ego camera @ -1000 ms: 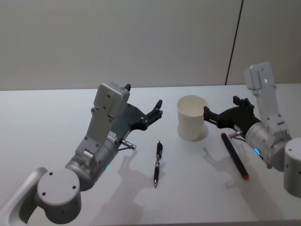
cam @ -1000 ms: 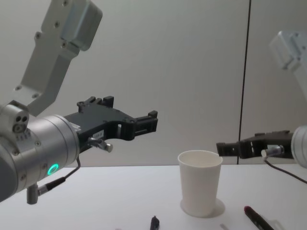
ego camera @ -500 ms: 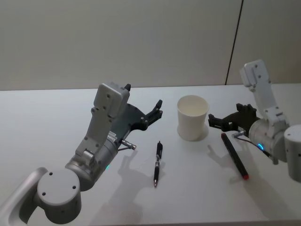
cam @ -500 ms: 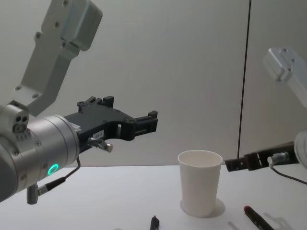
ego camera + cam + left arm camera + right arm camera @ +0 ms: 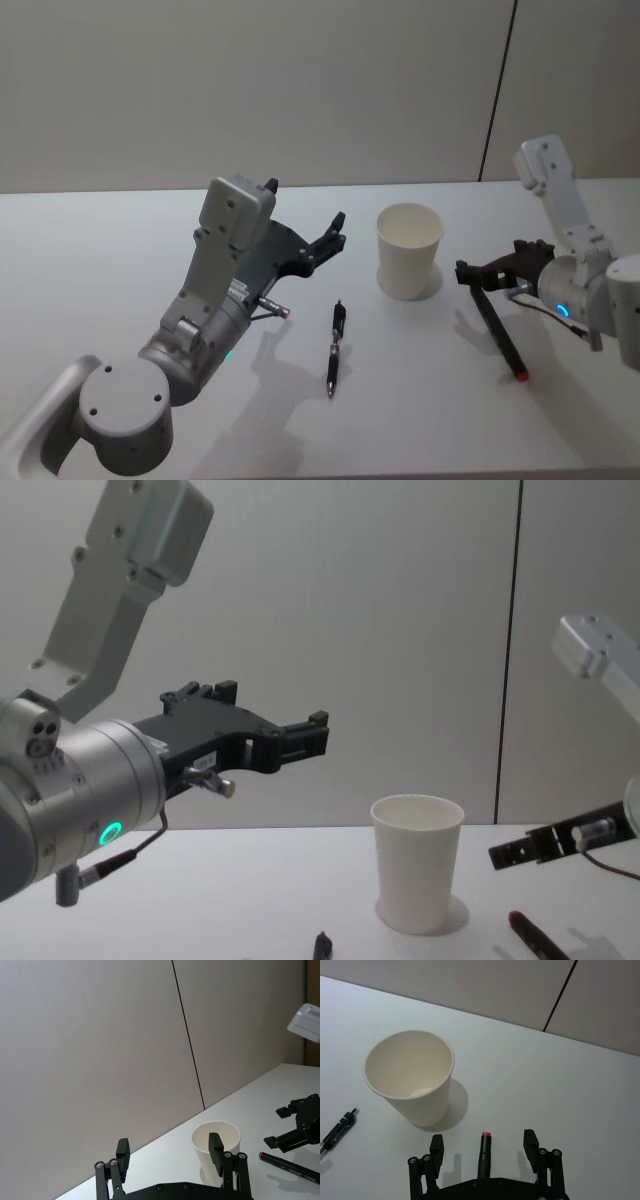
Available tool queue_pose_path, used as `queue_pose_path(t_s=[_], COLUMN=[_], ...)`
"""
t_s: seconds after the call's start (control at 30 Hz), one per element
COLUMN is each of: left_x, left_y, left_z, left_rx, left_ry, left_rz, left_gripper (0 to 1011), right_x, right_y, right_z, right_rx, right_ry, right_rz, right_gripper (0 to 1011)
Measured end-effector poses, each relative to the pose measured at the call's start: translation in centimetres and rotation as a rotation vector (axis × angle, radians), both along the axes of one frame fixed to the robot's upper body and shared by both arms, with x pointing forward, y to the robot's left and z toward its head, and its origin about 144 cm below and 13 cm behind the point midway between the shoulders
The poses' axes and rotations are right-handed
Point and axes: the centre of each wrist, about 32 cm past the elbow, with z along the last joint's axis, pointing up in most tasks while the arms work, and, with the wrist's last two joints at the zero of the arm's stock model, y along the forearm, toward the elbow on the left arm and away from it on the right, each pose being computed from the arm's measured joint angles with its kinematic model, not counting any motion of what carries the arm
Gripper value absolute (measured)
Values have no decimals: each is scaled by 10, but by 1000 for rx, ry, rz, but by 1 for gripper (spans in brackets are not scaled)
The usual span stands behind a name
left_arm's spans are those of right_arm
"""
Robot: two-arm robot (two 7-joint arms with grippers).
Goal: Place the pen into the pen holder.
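Note:
The pen holder, a white paper cup (image 5: 408, 250) (image 5: 202, 1147) (image 5: 412, 1085) (image 5: 415, 875), stands upright and empty on the white table. A dark pen with a red end (image 5: 497, 330) (image 5: 290, 1166) (image 5: 484, 1152) (image 5: 535, 935) lies to its right. My right gripper (image 5: 470, 272) (image 5: 483, 1144) (image 5: 510, 852) hovers open just above that pen's far end, its fingers on either side of it. A black pen (image 5: 335, 345) (image 5: 337, 1130) (image 5: 322, 945) lies left of the cup. My left gripper (image 5: 335, 230) (image 5: 169, 1150) (image 5: 310, 735) hangs open in the air, left of the cup.
The white table (image 5: 120, 230) runs up to a plain grey wall with a dark vertical seam (image 5: 497, 90). Bare tabletop lies in front of the two pens and at the far left.
My right gripper has drawn back from beside the cup's rim, moving right and down over the red-ended pen. The left arm, cup and both pens have not moved.

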Motion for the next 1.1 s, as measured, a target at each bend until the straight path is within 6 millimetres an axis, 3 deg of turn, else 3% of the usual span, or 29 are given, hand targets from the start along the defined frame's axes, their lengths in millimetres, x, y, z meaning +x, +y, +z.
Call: queue_pose_path(t_s=[1.1], left_x=[0], left_y=[0], left_z=[0], left_rx=[0], left_ry=[0], left_rz=[0], left_gripper=[1000], right_x=[38], right_y=[13], right_z=[-22], right_rx=[33], right_ry=[181], right_rz=[-19], right_gripper=[1001])
